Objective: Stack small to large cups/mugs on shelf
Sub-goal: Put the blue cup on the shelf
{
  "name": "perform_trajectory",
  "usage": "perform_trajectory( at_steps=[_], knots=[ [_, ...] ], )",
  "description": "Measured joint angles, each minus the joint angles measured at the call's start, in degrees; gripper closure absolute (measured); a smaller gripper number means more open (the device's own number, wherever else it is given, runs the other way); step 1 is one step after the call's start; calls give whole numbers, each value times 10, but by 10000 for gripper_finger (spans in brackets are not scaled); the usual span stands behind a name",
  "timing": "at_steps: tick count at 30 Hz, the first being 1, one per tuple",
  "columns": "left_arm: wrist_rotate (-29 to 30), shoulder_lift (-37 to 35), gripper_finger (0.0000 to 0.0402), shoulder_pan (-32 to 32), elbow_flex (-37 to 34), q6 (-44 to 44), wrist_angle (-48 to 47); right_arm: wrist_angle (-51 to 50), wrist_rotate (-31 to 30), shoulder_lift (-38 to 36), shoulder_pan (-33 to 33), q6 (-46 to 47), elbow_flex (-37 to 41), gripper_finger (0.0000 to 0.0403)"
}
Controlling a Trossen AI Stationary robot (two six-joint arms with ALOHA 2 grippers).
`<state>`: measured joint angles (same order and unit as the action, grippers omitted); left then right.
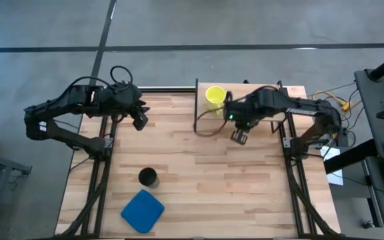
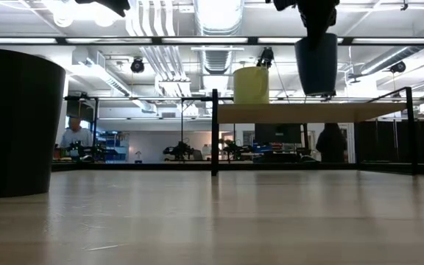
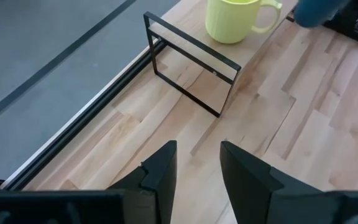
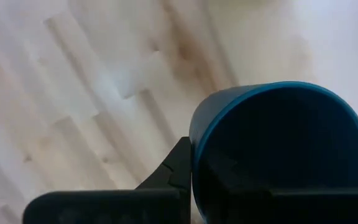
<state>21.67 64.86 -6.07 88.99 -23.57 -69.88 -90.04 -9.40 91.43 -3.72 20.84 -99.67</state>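
Yellow mug [image 1: 215,96] w/ handle stands upright on the light-wood shelf [image 1: 259,90], near its left end. Dark blue cup [image 2: 316,63] hangs in air, held just above shelf level. Black cup [image 1: 148,177] upright on the tabletop, well apart.

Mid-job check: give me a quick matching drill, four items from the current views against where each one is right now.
Things:
1. yellow mug
2. dark blue cup
3. black cup
4. blue cloth

Places:
a. held in the right gripper, off the table
b. flat near the table's front edge
c. standing on the tabletop, beside the cloth
d. on the shelf

Pairs: 1-d, 2-a, 3-c, 4-b

The left gripper waits open at the table's far left.
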Motion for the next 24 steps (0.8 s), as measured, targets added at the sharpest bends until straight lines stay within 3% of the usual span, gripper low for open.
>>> perform_trajectory(
  at_steps=[4,13,24],
  knots=[
    [0,0,292,0,-1,0,5,1,-26,-12,-57,-41,4,394],
    [0,0,292,0,-1,0,15,23,-11,28,-178,-152,-22,394],
    [0,4,292,0,-1,0,20,24,34,71,-197,-181,-87,394]
  ],
)
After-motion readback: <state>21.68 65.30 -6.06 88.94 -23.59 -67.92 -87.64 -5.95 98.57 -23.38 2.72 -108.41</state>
